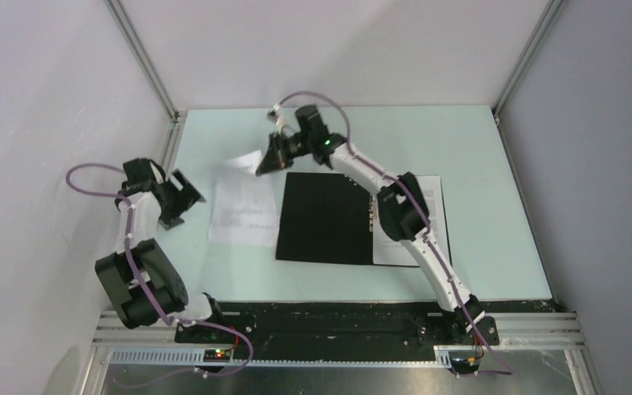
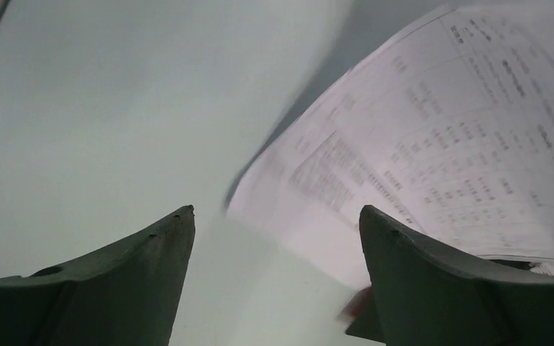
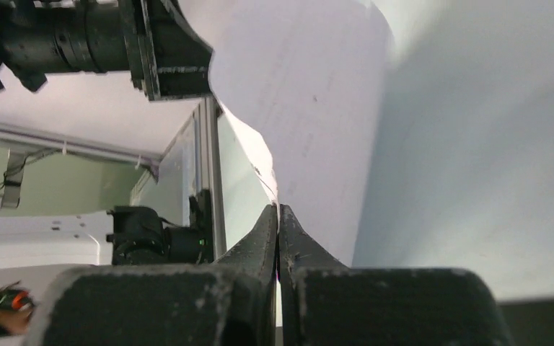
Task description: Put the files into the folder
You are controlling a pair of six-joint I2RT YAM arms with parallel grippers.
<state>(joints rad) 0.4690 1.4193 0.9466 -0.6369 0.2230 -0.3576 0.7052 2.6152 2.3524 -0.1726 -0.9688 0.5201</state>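
On the pale green surface (image 1: 477, 148), the thin flat folder (image 1: 322, 220) lay open, black inside up, with a white printed paper sheet (image 1: 243, 212) just beside its left edge. Your right end effector (image 1: 270, 158) was pinched shut on that sheet's raised far corner, and your left end effector (image 1: 179, 197) stood wide and empty. You needed a lift and carry rightward, lest the corner slip.

The pale green table (image 1: 477, 148) carries paper things in its middle part. An open folder (image 1: 325, 218) lies flat there, its black inside facing up, with a metal clip (image 1: 371, 220) along its middle. Right of the clip a white printed sheet (image 1: 388, 247) lies flat. Left of the folder, just beside its edge, lie printed paper sheets (image 1: 243, 216); the far right corner of the top one is raised off the table.
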